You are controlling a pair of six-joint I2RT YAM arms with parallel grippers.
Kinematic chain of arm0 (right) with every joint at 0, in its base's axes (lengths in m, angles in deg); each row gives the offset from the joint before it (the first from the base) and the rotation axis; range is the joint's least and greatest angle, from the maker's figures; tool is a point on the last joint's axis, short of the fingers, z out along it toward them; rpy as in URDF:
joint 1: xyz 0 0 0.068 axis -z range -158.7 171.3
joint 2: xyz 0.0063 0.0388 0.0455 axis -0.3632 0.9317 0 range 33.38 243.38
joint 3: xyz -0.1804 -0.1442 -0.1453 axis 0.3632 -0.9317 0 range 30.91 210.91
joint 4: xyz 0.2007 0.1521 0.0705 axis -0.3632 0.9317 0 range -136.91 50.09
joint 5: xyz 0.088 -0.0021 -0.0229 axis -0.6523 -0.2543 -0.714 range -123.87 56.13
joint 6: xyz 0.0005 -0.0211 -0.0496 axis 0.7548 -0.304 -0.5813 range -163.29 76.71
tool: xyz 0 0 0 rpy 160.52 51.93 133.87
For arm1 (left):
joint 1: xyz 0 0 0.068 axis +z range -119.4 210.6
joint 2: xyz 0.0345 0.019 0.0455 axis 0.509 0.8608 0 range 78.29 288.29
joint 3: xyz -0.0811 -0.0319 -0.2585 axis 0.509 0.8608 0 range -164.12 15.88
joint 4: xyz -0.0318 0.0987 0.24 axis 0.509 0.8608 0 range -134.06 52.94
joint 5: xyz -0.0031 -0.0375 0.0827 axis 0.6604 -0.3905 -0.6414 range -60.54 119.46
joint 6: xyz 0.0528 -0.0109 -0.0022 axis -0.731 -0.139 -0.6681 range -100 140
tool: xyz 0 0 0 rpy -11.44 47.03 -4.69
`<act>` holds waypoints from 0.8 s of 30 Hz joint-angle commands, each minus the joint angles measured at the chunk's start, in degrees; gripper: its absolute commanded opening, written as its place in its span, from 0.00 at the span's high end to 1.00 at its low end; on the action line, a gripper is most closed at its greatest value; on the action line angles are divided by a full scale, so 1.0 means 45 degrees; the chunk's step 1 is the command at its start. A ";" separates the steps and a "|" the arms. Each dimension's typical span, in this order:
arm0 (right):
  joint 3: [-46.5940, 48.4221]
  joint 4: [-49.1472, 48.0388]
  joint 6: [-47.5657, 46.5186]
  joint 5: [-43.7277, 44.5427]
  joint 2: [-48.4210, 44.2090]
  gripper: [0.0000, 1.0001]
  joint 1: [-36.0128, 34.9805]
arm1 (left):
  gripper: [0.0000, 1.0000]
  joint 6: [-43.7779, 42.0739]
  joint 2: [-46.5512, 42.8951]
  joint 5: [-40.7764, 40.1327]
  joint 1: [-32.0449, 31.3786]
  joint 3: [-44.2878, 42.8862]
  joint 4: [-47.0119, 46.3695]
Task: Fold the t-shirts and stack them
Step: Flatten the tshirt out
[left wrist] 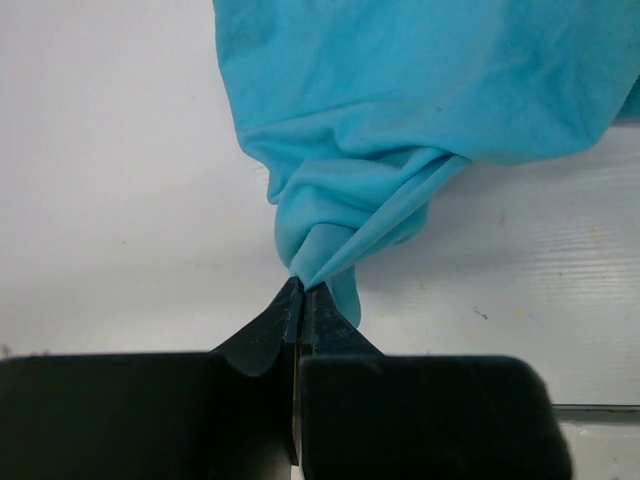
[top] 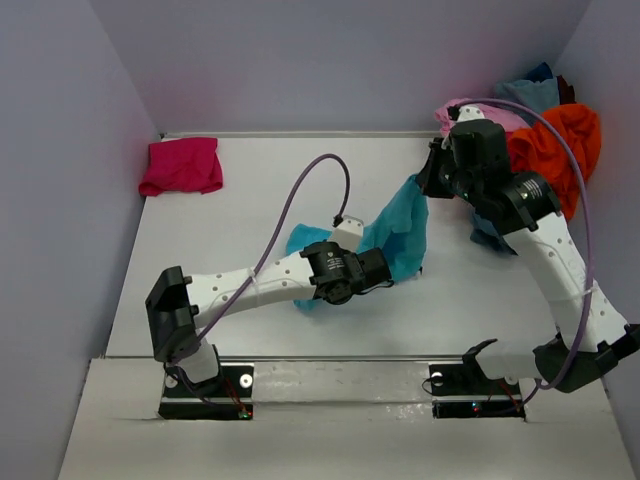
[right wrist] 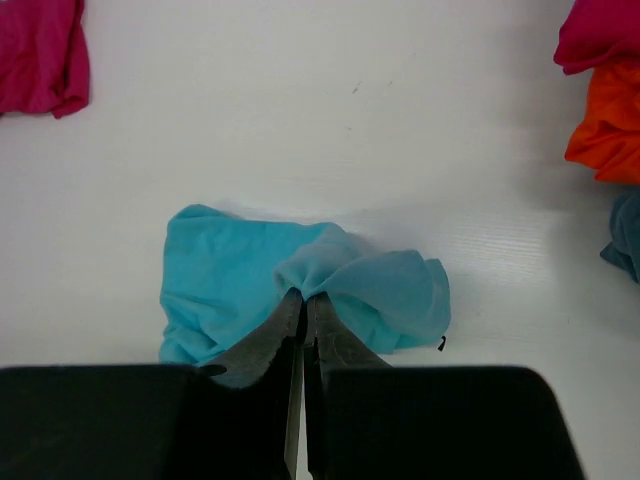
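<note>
we're holding the turquoise shirt (top: 405,230) at two spots: left gripper (left wrist: 302,292) clenching a bunched corner, right gripper (right wrist: 305,298) clenching another fold.

Top view looked down from above the tabletop's (top: 230,215) near edge; all three views shared the turquoise t-shirt (top: 405,225), wrist views closest.

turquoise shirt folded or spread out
Neither: it is bunched. The turquoise shirt is creased and gathered into a wad where the left jaws pinch it shut, and again where the right jaws do.
</note>
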 commanded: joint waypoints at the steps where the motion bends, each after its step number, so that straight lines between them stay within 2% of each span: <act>1: -0.0044 0.0056 0.0000 0.0540 -0.0910 0.93 -0.0100 | 0.95 0.2743 -0.1678 -0.1183 -0.0290 0.0202 0.0972; 5: -0.0414 0.0017 0.0078 0.0346 -0.1553 0.93 -0.0100 | 0.94 0.3817 -0.2206 -0.1534 -0.0719 0.0359 0.0972; 11: -0.0844 0.0173 0.0195 0.0267 -0.2471 0.93 -0.0100 | 0.94 0.3841 -0.2947 -0.2569 -0.0720 -0.0186 0.0972; 17: -0.1235 0.0193 0.0429 0.0326 -0.3019 0.93 -0.0100 | 0.94 0.2026 -0.3554 -0.4150 -0.0527 -0.0988 0.0972; 21: -0.1372 0.0095 0.0644 0.0169 -0.3078 0.93 -0.0100 | 0.94 0.0464 -0.3964 -0.4815 0.0879 -0.0853 0.0875; 24: -0.1294 0.0134 0.0703 0.0150 -0.3078 0.93 -0.0100 | 0.94 -0.1760 -0.4880 -0.4952 0.1951 -0.0599 -0.1128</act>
